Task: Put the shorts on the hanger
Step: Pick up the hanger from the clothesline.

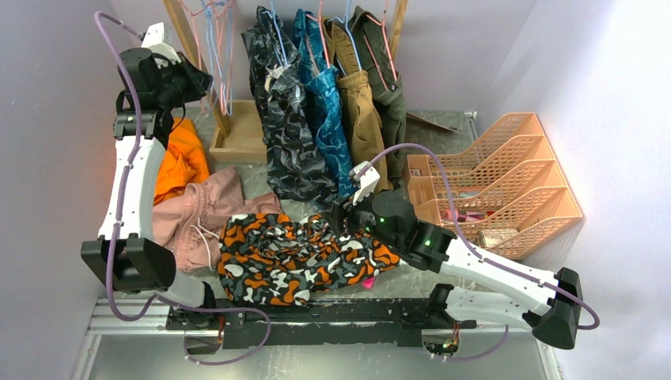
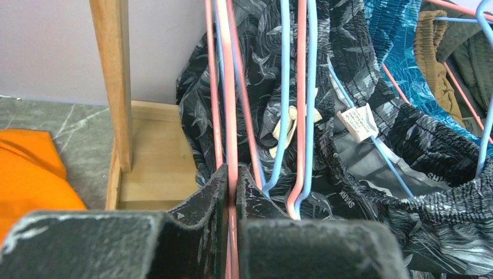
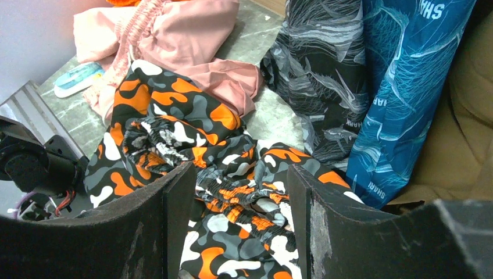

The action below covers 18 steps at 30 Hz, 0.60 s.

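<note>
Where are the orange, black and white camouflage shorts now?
In the top view, the camouflage shorts lie crumpled near the table's front centre, right of the dusty-pink shorts, below the open right gripper.

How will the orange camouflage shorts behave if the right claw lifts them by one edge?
Probably floppy: the shorts lie crumpled in soft folds, so they would likely sag. Probably light: the fabric looks thin. The open right claw may pinch only one layer.

Wooden rack (image 1: 236, 136) at back of surface. Hung on it: grey-black camo shorts (image 1: 289, 150), blue pair (image 1: 328, 134), tan pair (image 1: 362, 119), olive pair (image 1: 388, 87). Left of it: orange garment (image 1: 182, 158), dusty-pink shorts (image 1: 202, 206). Right: peach mesh file tray (image 1: 514, 158).
</note>
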{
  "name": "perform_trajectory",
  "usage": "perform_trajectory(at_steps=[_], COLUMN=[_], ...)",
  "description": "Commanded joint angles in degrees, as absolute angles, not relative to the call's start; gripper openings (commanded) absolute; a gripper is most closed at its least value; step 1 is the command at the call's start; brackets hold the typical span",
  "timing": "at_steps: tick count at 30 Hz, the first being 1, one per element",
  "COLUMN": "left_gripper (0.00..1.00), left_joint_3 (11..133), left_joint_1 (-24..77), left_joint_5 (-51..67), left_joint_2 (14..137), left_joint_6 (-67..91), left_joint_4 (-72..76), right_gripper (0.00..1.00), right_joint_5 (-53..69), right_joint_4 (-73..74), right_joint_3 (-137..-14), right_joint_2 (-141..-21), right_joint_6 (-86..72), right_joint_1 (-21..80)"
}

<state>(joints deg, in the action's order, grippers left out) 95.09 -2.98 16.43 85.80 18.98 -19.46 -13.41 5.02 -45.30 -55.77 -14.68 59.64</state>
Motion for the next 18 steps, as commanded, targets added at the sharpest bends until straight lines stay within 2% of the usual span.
perform_trajectory(at_steps=[1,8,18], left_gripper=[0.07,0.07,0.07], left_joint_3=[97.2,96.5,97.9], left_joint_1=[-2.1,-1.2,1.1], left_joint_5=[16.6,16.6,9.8], left_joint_2=[83.8,82.4,80.2], left_joint_6=[17.2,15.6,11.9], left_joint_4=[-16.1,-14.4,-16.1], right_gripper=[0.63,0.62,0.62], right_joint_5=[-14.4,-14.3,-14.5], right_joint_4=[5.5,5.9,6.2], right_joint_3=[-45.6,-45.6,-45.7], right_joint_2=[-55.6,-55.5,-55.2], right_joint_6=[-13.9,-14.1,-14.0], right_joint_1=[59.8,59.8,59.8])
